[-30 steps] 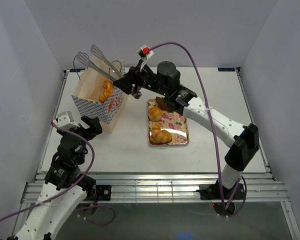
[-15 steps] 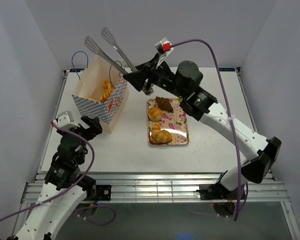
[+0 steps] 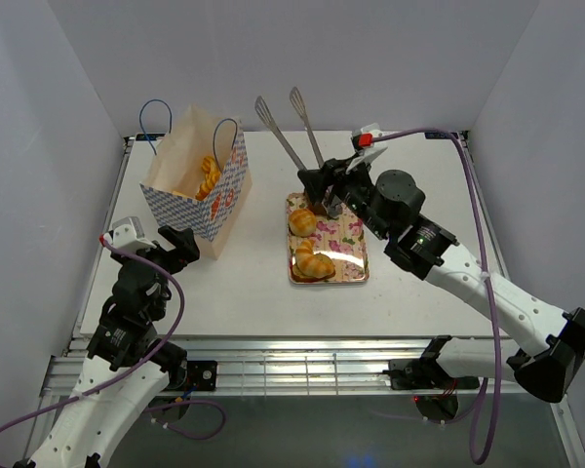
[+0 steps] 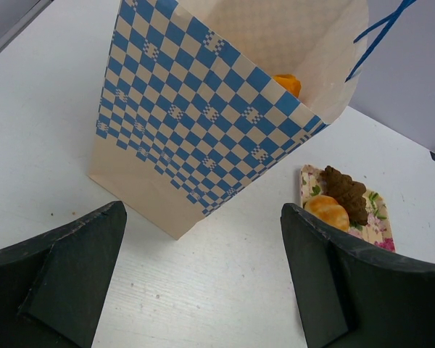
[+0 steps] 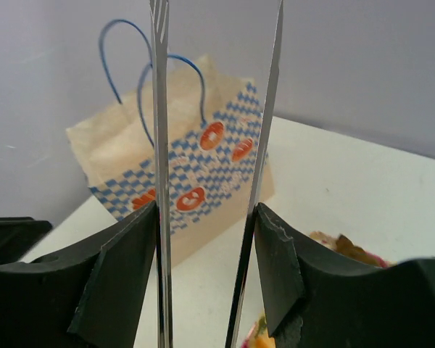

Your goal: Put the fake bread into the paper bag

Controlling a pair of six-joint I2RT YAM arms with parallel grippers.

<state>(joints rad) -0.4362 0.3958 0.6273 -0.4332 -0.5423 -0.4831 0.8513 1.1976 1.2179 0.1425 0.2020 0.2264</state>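
bag (image 3: 185, 190): left of right gripper (image 3: 324, 192), just beyond left gripper (image 3: 175, 249)
tray (image 3: 346, 265): under right gripper
bread (image 3: 314, 260): one in bag, three on tray
tongs (image 3: 291, 132): in right gripper

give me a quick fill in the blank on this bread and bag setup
1. The right gripper is holding metal ____.
2. An orange loaf lies inside the paper ____.
3. The left gripper is ____, holding nothing.
4. The dark brown bread lies on the floral ____.
Missing words: tongs; bag; open; tray.
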